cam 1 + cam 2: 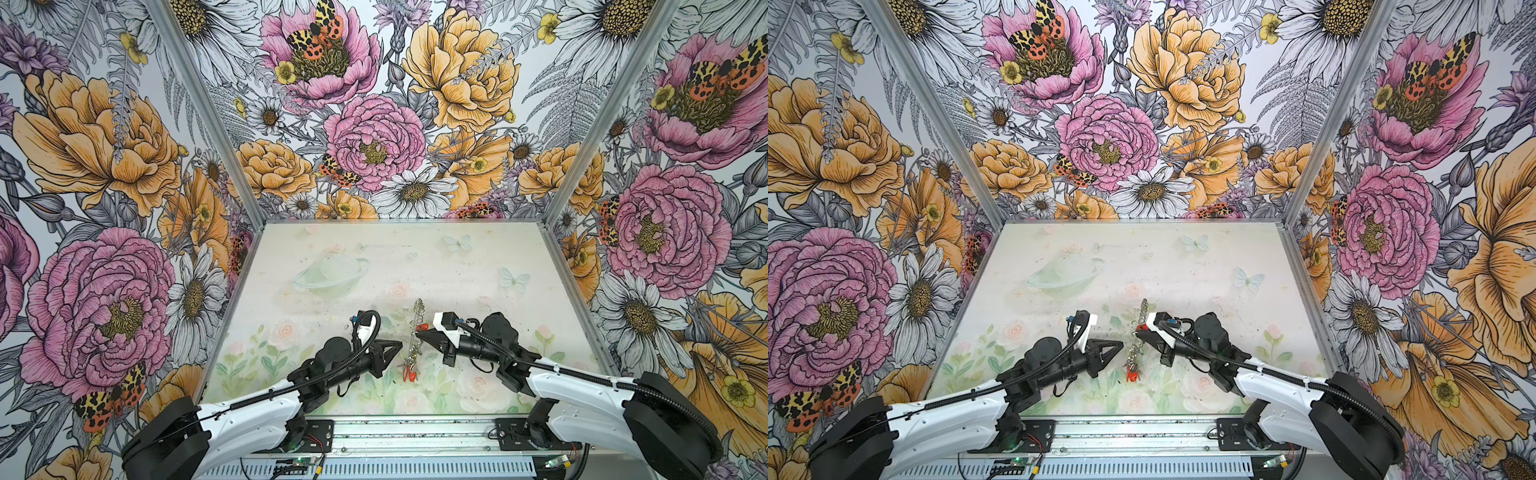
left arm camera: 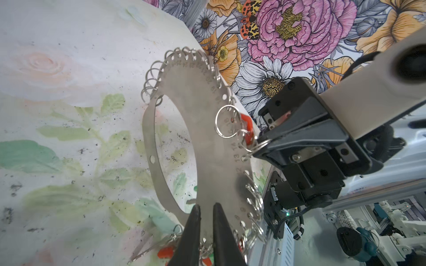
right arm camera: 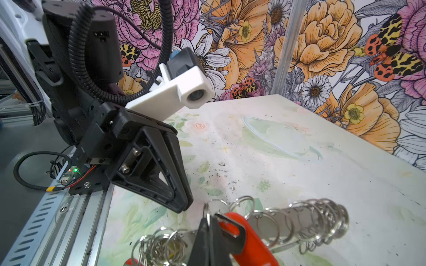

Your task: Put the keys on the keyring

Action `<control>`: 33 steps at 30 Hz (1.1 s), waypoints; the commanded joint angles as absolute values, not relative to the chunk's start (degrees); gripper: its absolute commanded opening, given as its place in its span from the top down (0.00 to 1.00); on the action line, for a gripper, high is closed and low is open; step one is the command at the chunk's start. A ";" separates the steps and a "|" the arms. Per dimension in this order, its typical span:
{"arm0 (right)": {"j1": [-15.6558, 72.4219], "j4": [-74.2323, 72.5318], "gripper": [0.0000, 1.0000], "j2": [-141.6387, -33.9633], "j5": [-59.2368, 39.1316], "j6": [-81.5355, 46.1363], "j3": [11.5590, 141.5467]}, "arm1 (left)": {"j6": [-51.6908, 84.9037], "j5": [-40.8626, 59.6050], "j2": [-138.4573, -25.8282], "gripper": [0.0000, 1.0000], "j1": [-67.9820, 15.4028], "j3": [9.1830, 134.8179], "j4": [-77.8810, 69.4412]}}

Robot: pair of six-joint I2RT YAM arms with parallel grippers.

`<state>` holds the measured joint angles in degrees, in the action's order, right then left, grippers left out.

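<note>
The keyring is held up on edge above mid-table, a grey crescent plate with numbers and silver wire rings along its outer edge. My right gripper is shut on a wire ring at that edge. One of the keys, with a red tag, hangs beside it. My left gripper points at the plate's flat face from the other side. It stays a little apart, and its fingers leave a narrow empty gap. More red tags hang at the plate's near end.
The pale flower-printed table is closed in by flowered walls at the back and both sides. A metal rail with both arm bases runs along the front edge. Dark specks lie scattered on the table near the keyring.
</note>
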<state>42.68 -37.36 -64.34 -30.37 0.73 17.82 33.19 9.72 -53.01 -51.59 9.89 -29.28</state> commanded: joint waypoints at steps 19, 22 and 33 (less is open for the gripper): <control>42.74 -52.39 1.00 -65.48 -38.43 -3.78 16.36 | 15.17 17.60 -57.53 0.88 -52.03 7.92 -49.96; 42.89 -52.85 1.00 -65.56 -39.13 -3.90 16.29 | 14.15 17.62 -57.47 0.88 -52.09 7.65 -50.41; 43.10 -53.89 1.00 -66.27 -42.51 -4.85 16.85 | 10.59 21.85 -57.35 0.90 -51.97 7.87 -50.93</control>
<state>42.72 -49.45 -66.15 -40.42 -4.08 16.21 12.95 18.72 -57.17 -52.12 8.43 -47.07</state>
